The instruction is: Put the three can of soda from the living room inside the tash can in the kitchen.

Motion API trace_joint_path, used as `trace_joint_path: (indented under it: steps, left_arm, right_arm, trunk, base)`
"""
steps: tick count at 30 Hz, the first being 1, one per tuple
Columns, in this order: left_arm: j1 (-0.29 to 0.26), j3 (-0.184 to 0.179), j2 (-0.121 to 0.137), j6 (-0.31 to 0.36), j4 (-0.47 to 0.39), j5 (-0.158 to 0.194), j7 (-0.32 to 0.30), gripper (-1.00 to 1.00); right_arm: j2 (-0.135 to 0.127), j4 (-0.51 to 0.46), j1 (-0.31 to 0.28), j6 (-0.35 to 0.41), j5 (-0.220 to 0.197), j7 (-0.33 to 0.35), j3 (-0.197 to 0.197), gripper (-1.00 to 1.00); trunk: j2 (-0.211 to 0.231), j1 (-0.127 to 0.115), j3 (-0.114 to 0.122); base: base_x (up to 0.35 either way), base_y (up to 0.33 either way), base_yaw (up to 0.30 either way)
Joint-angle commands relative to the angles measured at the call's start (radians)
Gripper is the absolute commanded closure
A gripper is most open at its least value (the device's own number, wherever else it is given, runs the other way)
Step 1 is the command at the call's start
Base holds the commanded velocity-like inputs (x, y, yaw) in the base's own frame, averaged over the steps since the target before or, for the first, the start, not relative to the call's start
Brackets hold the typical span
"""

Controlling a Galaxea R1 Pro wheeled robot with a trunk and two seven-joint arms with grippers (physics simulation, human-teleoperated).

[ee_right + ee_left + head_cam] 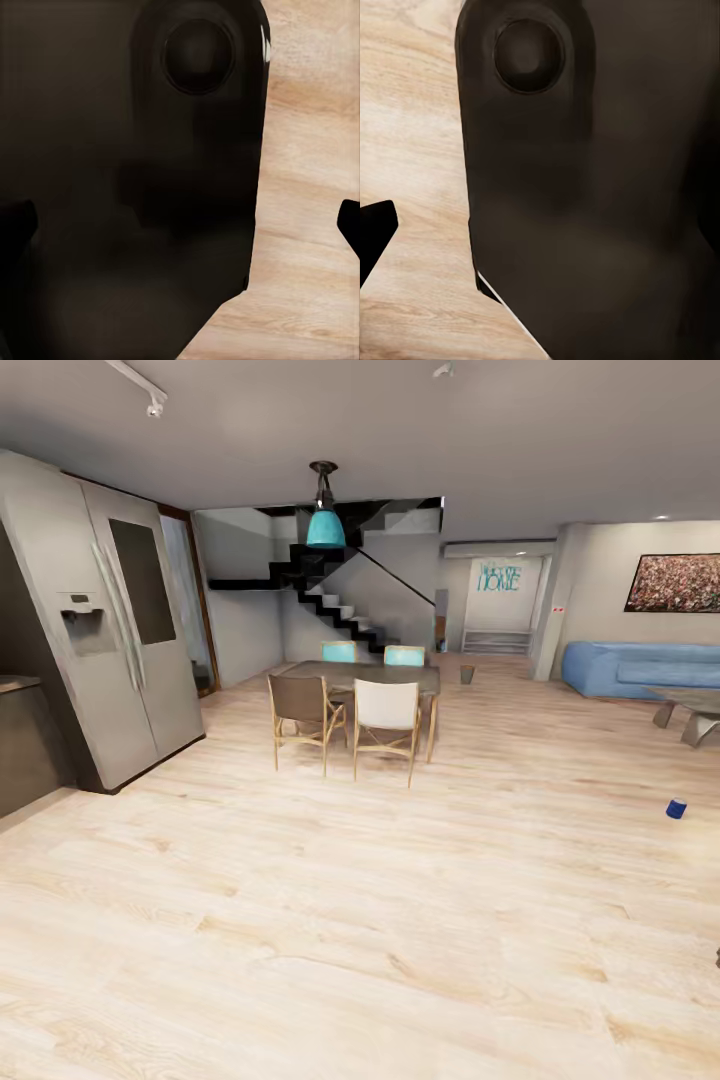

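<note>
One dark blue can of soda (676,809) sits on the wooden floor at the right, short of the sofa. Beyond the dining table a small tapered bucket (467,673) stands on the floor, too far off to be sure it is the tash can. The other two cans are out of view. My right gripper (180,225) is open, its black fingertips (16,225) at both edges of the right wrist view, with my own dark body behind. In the left wrist view one black fingertip (375,234) of the left gripper (540,232) shows far to the side, so it reads as open and empty.
The grey double-door fridge (120,630) and a dark counter (25,745) mark the kitchen at the left. A dining table (365,678) with several chairs stands ahead, with stairs (330,600) behind. A blue sofa (640,668) and a low table (695,710) are at the right.
</note>
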Motion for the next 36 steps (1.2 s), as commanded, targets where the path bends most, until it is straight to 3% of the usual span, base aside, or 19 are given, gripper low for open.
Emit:
trace_joint_path:
  steps: [1, 4, 24, 29, 36]
  left_arm:
    - [0.000, 0.000, 0.000, 0.000, 0.000, 0.000, 0.000, -1.00]
    - [0.012, 0.002, 0.014, 0.000, 0.000, -0.002, 0.000, -1.00]
    - [0.012, 0.002, 0.014, 0.000, 0.000, -0.002, 0.000, -1.00]
    - [0.007, 0.002, 0.030, 0.003, -0.020, 0.004, -0.018, -1.00]
    - [-0.016, 0.006, 0.028, 0.014, -0.070, 0.011, -0.018, -1.00]
  right_arm:
    - [0.000, 0.000, 0.000, 0.000, 0.000, 0.000, 0.000, -1.00]
    - [0.014, -0.011, -0.017, 0.000, 0.005, 0.006, 0.008, -1.00]
    - [0.014, -0.011, -0.018, 0.000, 0.005, 0.004, 0.008, -1.00]
    - [0.026, -0.030, -0.046, 0.004, 0.002, -0.001, 0.005, -1.00]
    - [0.024, -0.066, -0.068, 0.007, 0.002, -0.002, 0.005, -1.00]
  trunk:
    - [0.000, 0.000, 0.000]
    - [0.000, 0.000, 0.000]
    - [0.000, 0.000, 0.000]
    - [0.000, 0.000, 0.000]
    - [0.000, 0.000, 0.000]
  base:
    - [0.000, 0.000, 0.000]
    - [0.000, 0.000, 0.000]
    - [0.000, 0.000, 0.000]
    - [0.000, 0.000, 0.000]
    - [0.000, 0.000, 0.000]
